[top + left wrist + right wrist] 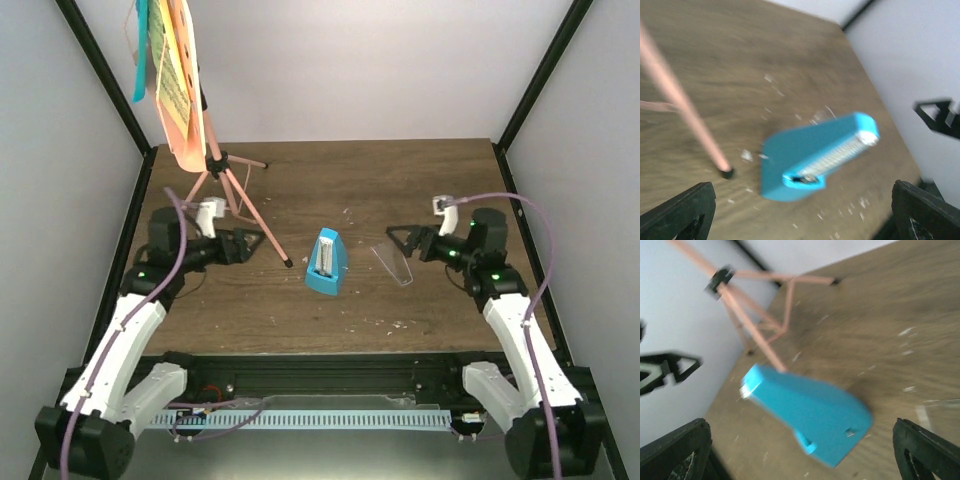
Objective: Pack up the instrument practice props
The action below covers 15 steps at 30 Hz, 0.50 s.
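Both of my end effectors are released, jaws spread wide with nothing between them. My left end effector (255,245) hangs high on the left and my right end effector (396,240) high on the right, and both face the blue metronome (327,263), which stands upright in the middle of the surface (400,180). Its clear cover (392,262) is off and lies flat on the wood just right of it, almost under my right fingers. The pink music stand (225,175) stands at the far left with the music sheets (172,75) on its desk. One stand foot rests close to my left fingertips.

I judge the step in hand to be getting the cover back onto the metronome. To do it well, I should take the cover with my right side by its long edges, pinching gently, since thin clear plastic can flex or skid. My left side should steady the metronome by its broad blue flanks, low down so that it does not tip. Approaching it, I must keep off the stand leg, because a nudge there could topple the stand and spill the sheets. Both wrist views are blurred, so I would settle before closing.
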Available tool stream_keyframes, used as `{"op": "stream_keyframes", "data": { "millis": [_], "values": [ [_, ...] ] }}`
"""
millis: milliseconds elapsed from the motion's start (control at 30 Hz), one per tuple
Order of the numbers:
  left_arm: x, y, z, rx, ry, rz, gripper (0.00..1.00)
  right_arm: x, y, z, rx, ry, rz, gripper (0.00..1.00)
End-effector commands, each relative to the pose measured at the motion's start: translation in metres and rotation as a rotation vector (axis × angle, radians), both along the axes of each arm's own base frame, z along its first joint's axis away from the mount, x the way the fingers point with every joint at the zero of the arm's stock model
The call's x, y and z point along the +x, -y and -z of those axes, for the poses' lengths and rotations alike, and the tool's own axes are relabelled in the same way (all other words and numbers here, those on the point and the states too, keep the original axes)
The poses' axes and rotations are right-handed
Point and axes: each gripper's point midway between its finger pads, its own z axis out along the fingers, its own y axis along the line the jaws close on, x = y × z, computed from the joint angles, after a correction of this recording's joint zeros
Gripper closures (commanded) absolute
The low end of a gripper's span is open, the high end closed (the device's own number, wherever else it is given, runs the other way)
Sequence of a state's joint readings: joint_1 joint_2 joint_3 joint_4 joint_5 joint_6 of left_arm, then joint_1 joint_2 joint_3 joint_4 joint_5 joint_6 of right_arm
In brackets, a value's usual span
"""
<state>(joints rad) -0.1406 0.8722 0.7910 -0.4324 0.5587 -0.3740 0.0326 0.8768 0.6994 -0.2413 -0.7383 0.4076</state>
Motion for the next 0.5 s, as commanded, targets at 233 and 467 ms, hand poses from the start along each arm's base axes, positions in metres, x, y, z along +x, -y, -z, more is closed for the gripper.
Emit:
{"op": "stream_keyframes", "data": {
  "millis": [233, 467],
  "values": [
    [-0.017, 0.089, -0.011, 0.052, 0.128, 0.401, 0.03, -0.046, -0.107, 0.010, -0.091, 0.178, -0.326, 0.00],
    [0.016, 0.028, -0.019, 0.343, 0.345, 0.062, 0.09, -0.045, -0.120, -0.012, -0.311, 0.490, -0.208, 0.00]
  ]
}}
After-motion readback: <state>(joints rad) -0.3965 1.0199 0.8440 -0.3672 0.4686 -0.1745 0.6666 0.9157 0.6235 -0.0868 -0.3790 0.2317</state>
